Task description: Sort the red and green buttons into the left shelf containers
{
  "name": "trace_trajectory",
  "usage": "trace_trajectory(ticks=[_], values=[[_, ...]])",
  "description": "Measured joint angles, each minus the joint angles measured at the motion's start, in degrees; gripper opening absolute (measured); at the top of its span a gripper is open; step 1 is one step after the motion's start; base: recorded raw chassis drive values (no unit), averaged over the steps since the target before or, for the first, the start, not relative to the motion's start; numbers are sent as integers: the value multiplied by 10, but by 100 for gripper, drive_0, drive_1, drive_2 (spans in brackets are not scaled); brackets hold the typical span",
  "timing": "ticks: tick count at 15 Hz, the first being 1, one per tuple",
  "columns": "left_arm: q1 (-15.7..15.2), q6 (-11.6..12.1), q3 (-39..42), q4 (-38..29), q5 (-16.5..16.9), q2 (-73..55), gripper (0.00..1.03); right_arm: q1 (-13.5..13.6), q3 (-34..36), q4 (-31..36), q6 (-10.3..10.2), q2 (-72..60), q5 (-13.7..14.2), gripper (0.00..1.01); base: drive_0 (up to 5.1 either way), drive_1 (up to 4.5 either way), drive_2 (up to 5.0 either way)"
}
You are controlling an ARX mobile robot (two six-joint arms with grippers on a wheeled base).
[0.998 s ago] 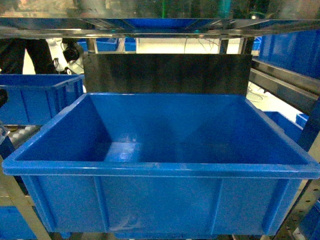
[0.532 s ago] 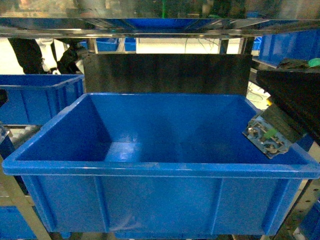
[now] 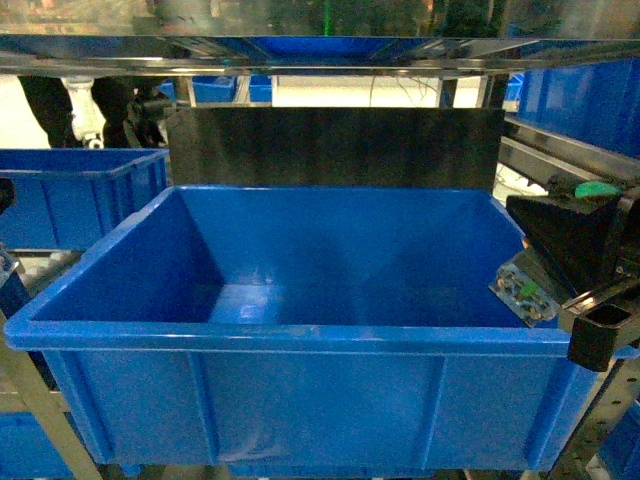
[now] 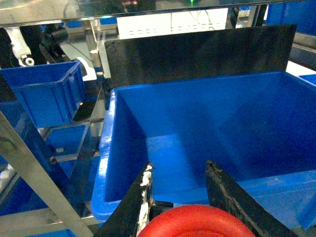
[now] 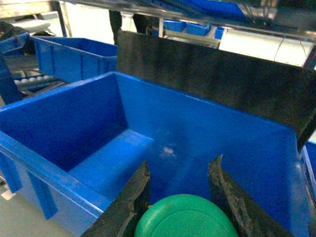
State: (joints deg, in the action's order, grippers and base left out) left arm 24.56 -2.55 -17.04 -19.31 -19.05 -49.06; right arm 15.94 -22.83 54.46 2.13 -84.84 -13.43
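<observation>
On the shelf straight ahead sat a big blue bin (image 3: 320,340), deep and ribbed on its front wall, with a dark panel (image 3: 335,147) standing upright behind its far rim. Another blue bin (image 3: 75,190) stood on the shelf to the left, well apart from the first. At the right edge of the head view the right gripper (image 3: 575,255) reached in above the near right corner of the big bin, a green button (image 3: 597,188) showing at its top. From the right wrist camera that green button (image 5: 186,217) lay gripped between the two dark fingers (image 5: 129,197), its round cap facing the lens, held over the inside of the bin (image 5: 74,163). The left gripper (image 4: 178,197) was out of sight in the head view; its own camera showed it clamped on a red button (image 4: 195,222), the cap filling the gap between the fingers (image 4: 143,195), poised just outside the near rim of the bin (image 4: 106,163), whose floor showed bare blue plastic
</observation>
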Motion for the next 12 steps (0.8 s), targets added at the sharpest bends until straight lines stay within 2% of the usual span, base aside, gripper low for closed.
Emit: trace_trajectory(ticks=[2,4,5,7,12], values=[[0,0,0,0,0,0,28,-10,-2,12,4,-15,-6,31,0,0,0],[0,0,0,0,0,0,28,-26,-12,5,5,-29,-30,31,0,0,0],[0,0,0,0,0,0,28,-25,-13,6,5,-29,-35,31,0,0,0],[0,0,0,0,0,0,28,-33,-49,26,5,-83,-38,31,0,0,0],[0,0,0,0,0,0,28,-37,-62,30,5,-94,-42,31,0,0,0]])
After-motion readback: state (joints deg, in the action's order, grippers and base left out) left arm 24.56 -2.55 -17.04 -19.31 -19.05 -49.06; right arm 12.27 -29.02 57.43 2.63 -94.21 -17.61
